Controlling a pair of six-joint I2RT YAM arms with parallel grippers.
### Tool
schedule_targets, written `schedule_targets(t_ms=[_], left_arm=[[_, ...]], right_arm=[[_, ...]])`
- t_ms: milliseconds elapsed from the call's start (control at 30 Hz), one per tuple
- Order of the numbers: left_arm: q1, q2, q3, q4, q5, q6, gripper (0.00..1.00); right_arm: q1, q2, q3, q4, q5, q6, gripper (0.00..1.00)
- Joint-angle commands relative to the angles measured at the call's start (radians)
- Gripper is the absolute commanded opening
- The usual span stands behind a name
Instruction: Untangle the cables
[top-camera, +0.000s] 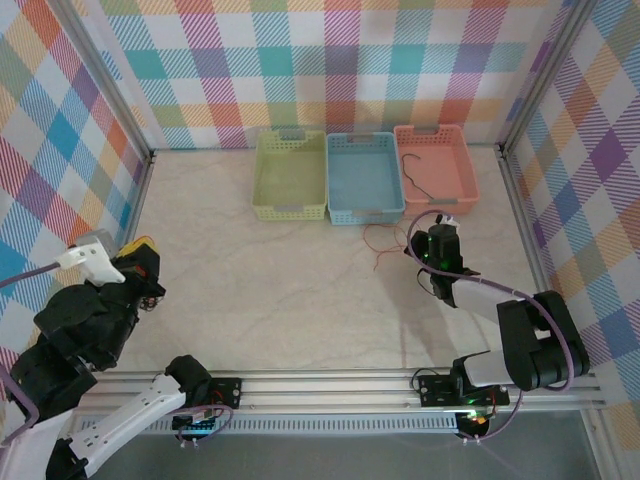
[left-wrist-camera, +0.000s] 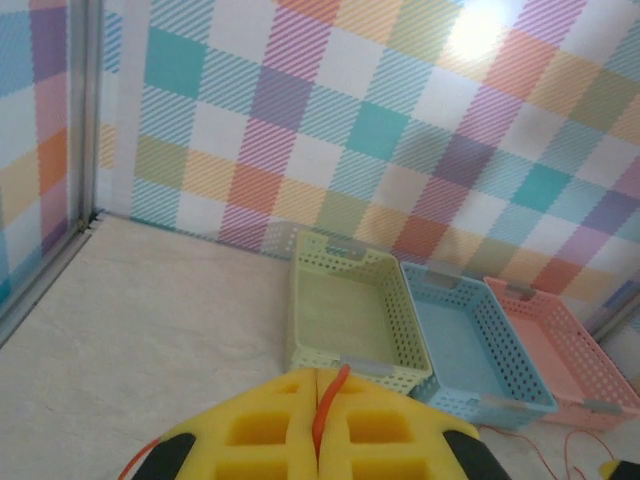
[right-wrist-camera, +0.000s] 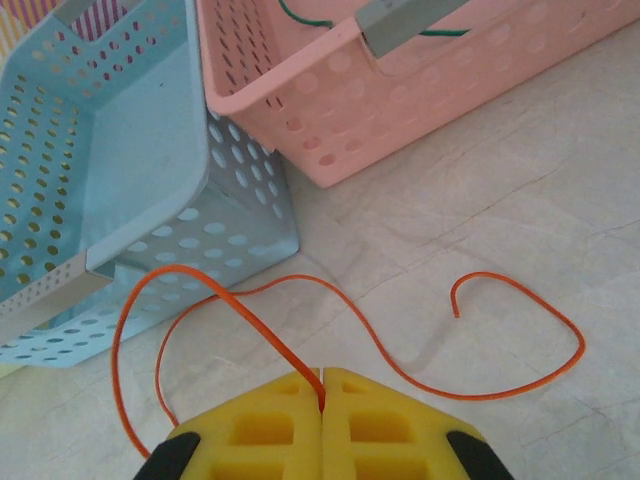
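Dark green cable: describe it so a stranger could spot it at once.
Along the far wall, the pink basket is the rightmost of three. The dark green cable lies inside it, unlike the red-orange cable out on the table.

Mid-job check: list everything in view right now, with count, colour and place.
baskets: 3, light green, blue, pink; side by side at the table's far edge
dark green cable: 1, inside the pink basket
red-orange cable: 1, looped on the table before the blue basket
orange cable: 1, between the left pads
table: 1, pale marbled
left gripper: 1, yellow pads, shut on the orange cable
right gripper: 1, yellow pads, shut on the red-orange cable
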Motion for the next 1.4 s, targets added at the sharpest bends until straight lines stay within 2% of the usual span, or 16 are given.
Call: schedule_targets(t_ms=[0, 400, 700, 833, 967, 1167, 1367], left_arm=[[0.011, 0.052, -0.02, 0.028, 0.069, -0.007, 0.0], [0.01, 0.258, -0.146, 0.263, 0.32, -0.053, 0.0], [0.01, 0.434, -0.255, 0.393, 0.392, -0.071, 0.0], [0.01, 0.51, -0.319, 0.484, 0.444, -0.076, 0.0], [0.01, 0.55, -0.4, 0.623, 0.46, -0.096, 0.0], [0.012, 0.573, -0.473, 0.755, 0.483, -0.119, 0.0], [0.011, 0.555, -0.521, 0.816, 0.489, -0.108, 0.0]], right_arm=[[-0.005, 0.021, 0.015, 0.02, -0.046, -0.005, 0.0], [-0.002, 0.023, 0.012, 0.111, -0.159, -0.046, 0.0], [0.016, -0.062, 0.009, 0.18, -0.26, -0.137, 0.0], [0.037, -0.124, 0.028, 0.239, -0.374, -0.175, 0.0], [0.083, -0.222, 0.076, 0.199, -0.423, -0.234, 0.0], [0.104, -0.325, 0.202, 0.033, -0.45, -0.256, 0.0], [0.108, -0.307, 0.43, -0.109, -0.447, -0.262, 0.0]])
